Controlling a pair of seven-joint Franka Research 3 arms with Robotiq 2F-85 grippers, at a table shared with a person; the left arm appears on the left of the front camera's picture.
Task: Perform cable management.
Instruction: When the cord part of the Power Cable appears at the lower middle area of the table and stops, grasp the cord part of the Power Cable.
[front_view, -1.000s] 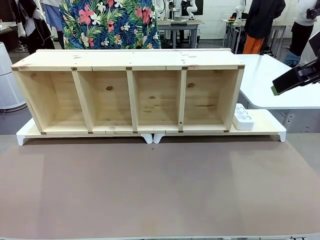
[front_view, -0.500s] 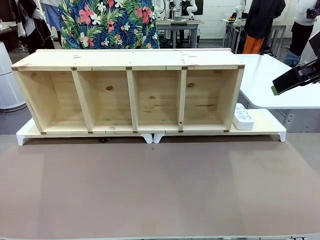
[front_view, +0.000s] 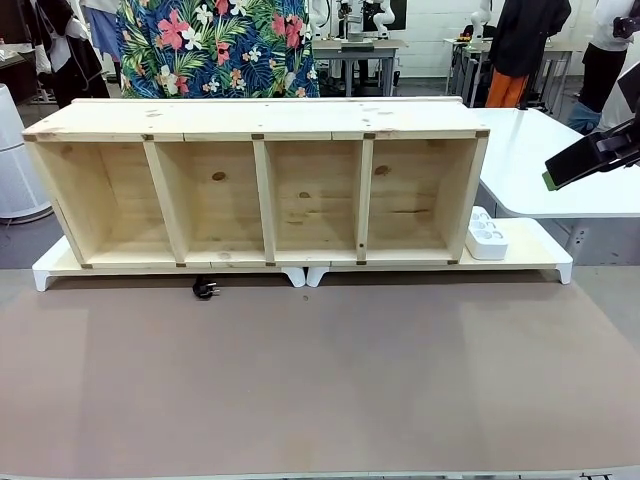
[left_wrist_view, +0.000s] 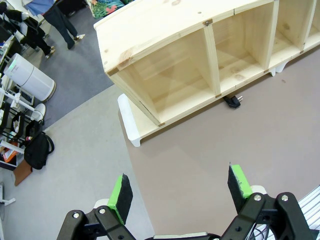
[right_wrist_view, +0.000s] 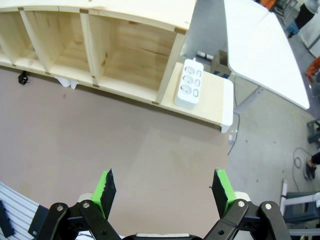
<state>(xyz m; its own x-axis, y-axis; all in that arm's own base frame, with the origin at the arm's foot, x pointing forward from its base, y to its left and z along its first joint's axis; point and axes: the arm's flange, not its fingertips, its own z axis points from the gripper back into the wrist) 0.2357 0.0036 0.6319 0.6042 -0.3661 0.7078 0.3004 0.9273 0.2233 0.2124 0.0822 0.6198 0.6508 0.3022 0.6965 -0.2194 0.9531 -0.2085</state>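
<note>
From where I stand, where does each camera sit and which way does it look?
Front: between the arms, facing across to the person; right gripper at right edge.
Left wrist: high, looking down at the shelf, its left end; left gripper open.
Right wrist: high, looking down at the power strip; right gripper open.
Both wrist views share the cable plug.

We see the cable (front_view: 205, 290) as a glossy black plug end against the dull grey-brown tabletop (front_view: 320, 390). The shelf unit (front_view: 260, 120) is pale pine with darker knots; the riser (front_view: 540, 262) and the power strip (front_view: 486, 236) are white. The person's shirt (front_view: 215, 45) has pink flowers and green leaves on navy. The left gripper (left_wrist_view: 178, 180) and the right gripper (right_wrist_view: 163, 182) are black with bright green pads.
</note>
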